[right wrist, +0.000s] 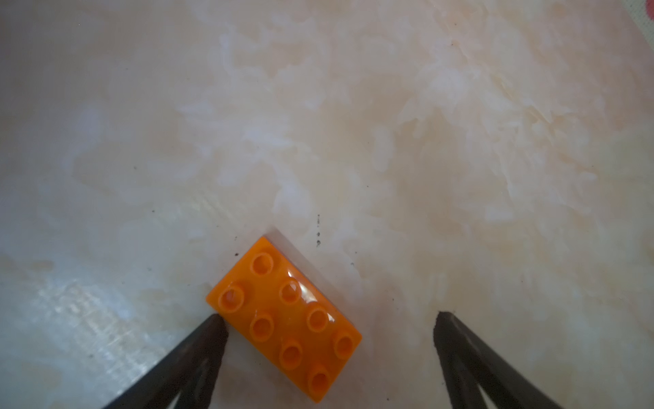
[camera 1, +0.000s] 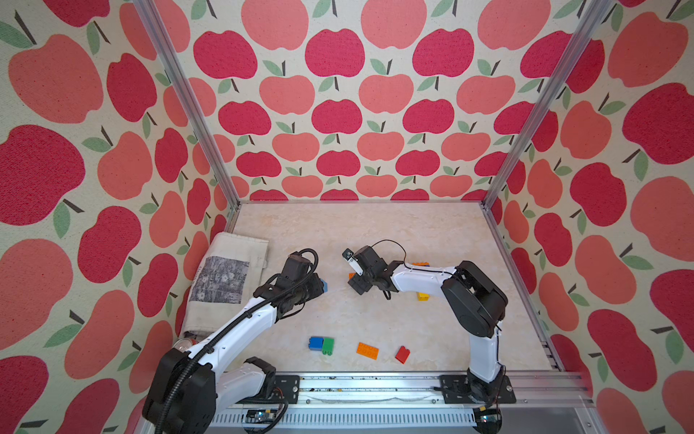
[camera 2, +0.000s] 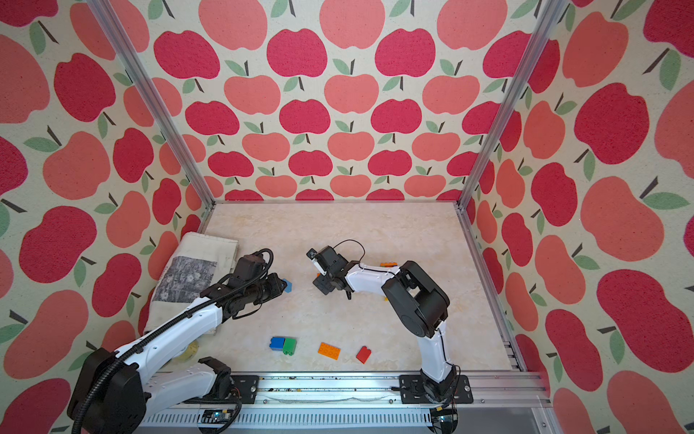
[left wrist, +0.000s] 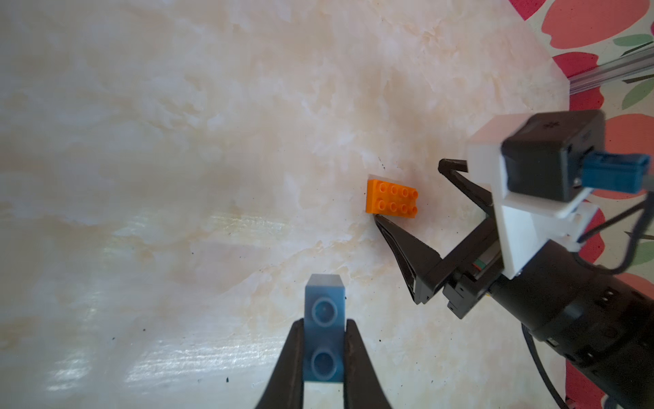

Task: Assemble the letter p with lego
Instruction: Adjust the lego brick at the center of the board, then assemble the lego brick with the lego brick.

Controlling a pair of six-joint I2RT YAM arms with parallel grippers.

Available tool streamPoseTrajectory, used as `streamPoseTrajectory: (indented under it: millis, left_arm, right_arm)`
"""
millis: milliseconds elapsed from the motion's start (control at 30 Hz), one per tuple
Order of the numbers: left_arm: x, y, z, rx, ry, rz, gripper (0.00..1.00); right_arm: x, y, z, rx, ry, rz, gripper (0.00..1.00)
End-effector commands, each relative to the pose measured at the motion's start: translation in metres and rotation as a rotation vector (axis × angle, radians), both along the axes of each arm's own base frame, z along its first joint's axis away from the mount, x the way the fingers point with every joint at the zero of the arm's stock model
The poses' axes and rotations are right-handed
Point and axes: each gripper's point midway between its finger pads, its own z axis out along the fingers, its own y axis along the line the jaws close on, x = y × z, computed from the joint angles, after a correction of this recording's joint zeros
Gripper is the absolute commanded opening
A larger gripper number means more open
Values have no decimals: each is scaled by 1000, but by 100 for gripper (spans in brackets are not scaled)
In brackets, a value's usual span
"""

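Your right gripper (right wrist: 329, 317) is standing open around the orange brick (right wrist: 286, 318), one jaw touching it. Your left gripper (left wrist: 325, 320), nearby, is gripping a blue brick (left wrist: 323, 304); pressing off-centre may skid the orange one.

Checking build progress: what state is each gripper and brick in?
left gripper: shut on the light blue brick
right gripper: open over the orange plate
orange plate: flat, studs up, unheld
blue brick and green brick: touching, loose
second orange plate: flat, loose
red brick: loose
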Motion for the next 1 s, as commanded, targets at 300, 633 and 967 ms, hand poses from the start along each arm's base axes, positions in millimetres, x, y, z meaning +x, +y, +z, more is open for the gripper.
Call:
streamPoseTrajectory:
  millis: [300, 633, 967]
  left_arm:
    - [41, -29, 4, 207, -14, -22, 1]
    - [68, -66, -21, 434, 19, 34, 1]
    - [81, -91, -42, 500, 16, 10, 0]
  right_arm:
    - [-47, -32, 73, 257, 46, -1, 95]
    - [-73, -94, 100, 321, -32, -133, 93]
    - [-87, -116, 103, 376, -53, -136, 94]
